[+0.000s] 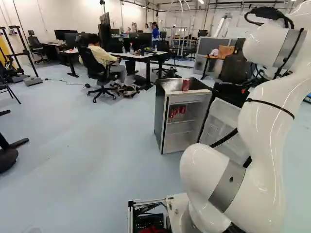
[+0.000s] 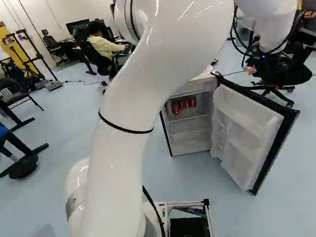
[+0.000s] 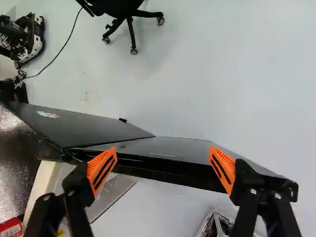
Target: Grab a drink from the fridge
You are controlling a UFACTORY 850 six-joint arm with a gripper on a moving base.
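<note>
Drink cans [image 1: 182,110] stand in and on the fridge [image 1: 159,109], beside the widely spread, empty jaws [image 2: 250,69].

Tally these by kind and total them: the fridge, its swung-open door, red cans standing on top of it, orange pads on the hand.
Fridge: 1
Open door: 1
Red can on top: 1
Orange pads on the hand: 2
Total: 5
</note>
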